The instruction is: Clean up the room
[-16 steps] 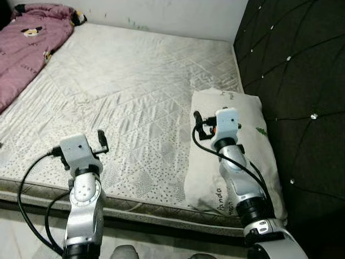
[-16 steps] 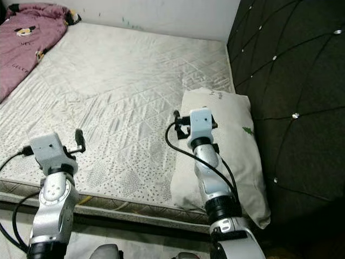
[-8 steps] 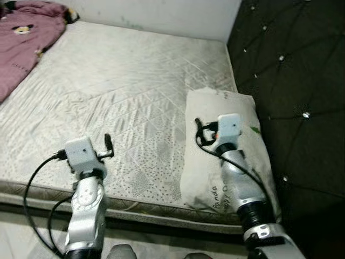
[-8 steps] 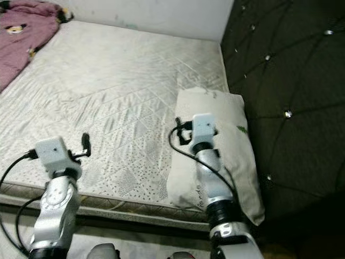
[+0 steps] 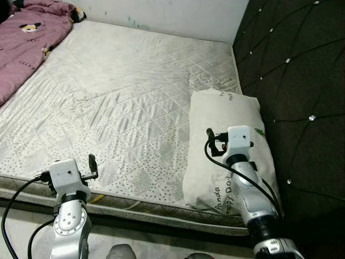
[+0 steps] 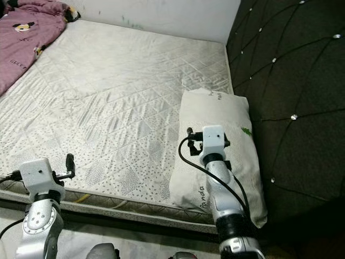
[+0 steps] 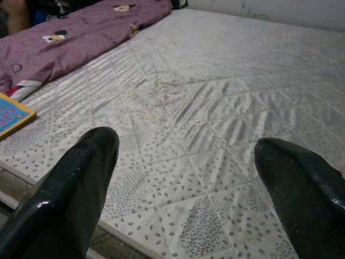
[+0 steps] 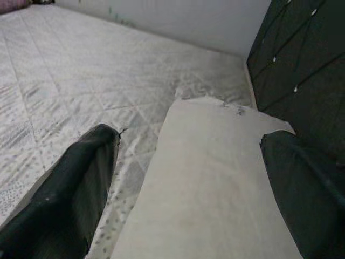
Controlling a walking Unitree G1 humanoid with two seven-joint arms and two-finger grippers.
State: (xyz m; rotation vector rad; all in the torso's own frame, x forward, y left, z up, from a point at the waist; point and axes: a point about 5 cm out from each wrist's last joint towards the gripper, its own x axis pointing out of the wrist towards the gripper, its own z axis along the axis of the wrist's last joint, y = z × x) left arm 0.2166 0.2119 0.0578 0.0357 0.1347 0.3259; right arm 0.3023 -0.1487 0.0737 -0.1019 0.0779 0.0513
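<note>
One bare quilted mattress carries one white pillow and one purple blanket. The pillow lies lengthwise along the mattress edge that meets the dark tufted headboard, its near end reaching the front edge of the mattress; green print shows on its cover, too small to read fully. The blanket is bunched at the far corner opposite the headboard and is cut off by the picture edge, so its full extent is hidden. One flat blue and orange thing, perhaps a book, lies on the mattress beside the blanket in the left wrist view, also cut off.

Two arms are in view. The right claw hangs over the near half of the pillow with its two fingers spread wide, gripping nothing; it does not touch the cover. The left claw is held at the front edge of the mattress, well apart from the pillow, fingers likewise spread and empty. From the head views the fingertips of both claws are too small to make out clearly.
</note>
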